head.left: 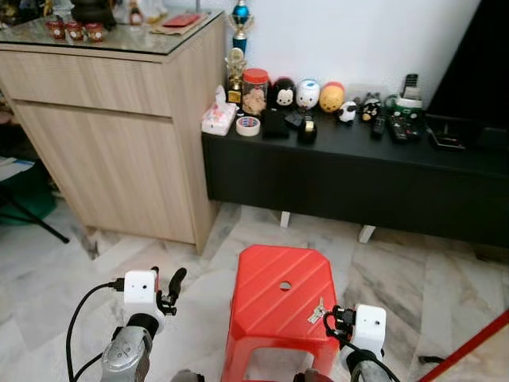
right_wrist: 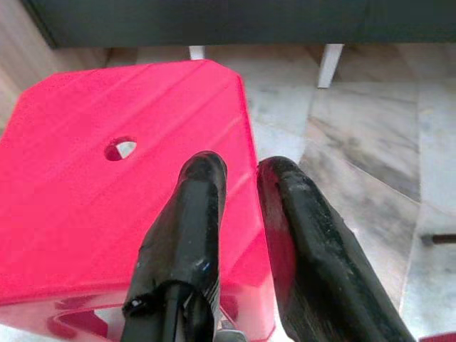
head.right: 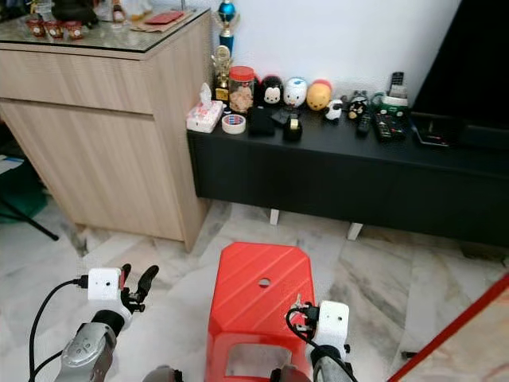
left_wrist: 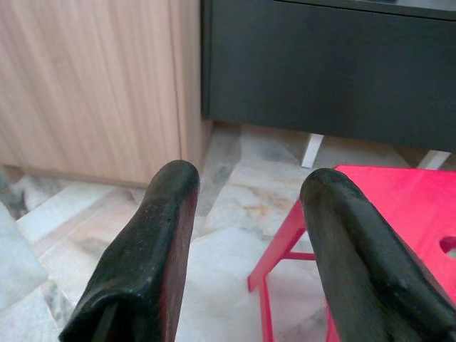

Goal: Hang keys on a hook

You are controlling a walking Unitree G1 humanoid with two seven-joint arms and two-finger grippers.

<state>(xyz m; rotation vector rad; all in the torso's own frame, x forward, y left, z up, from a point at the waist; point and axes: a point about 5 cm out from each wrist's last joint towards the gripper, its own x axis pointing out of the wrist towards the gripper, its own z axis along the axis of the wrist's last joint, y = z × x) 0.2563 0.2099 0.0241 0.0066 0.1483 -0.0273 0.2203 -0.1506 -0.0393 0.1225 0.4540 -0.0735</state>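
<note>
A small bunch of keys (head.left: 316, 310) lies on top of the red plastic stool (head.left: 270, 278), near its right front edge. My right gripper (head.left: 334, 317) hovers just beside the keys at the stool's right front corner. In the right wrist view its fingers (right_wrist: 203, 206) are drawn almost together over the stool's top, with nothing visible between them. My left gripper (head.left: 171, 288) hangs over the marble floor to the left of the stool, open and empty, and its fingers (left_wrist: 157, 242) stand wide apart.
A low black cabinet (head.left: 342, 179) runs along the wall ahead, carrying figurines, a jar and remotes. A light wooden sideboard (head.left: 111, 135) stands at the left. A red pole (head.left: 469, 346) crosses the right front corner. Marble floor (head.left: 413, 278) surrounds the stool.
</note>
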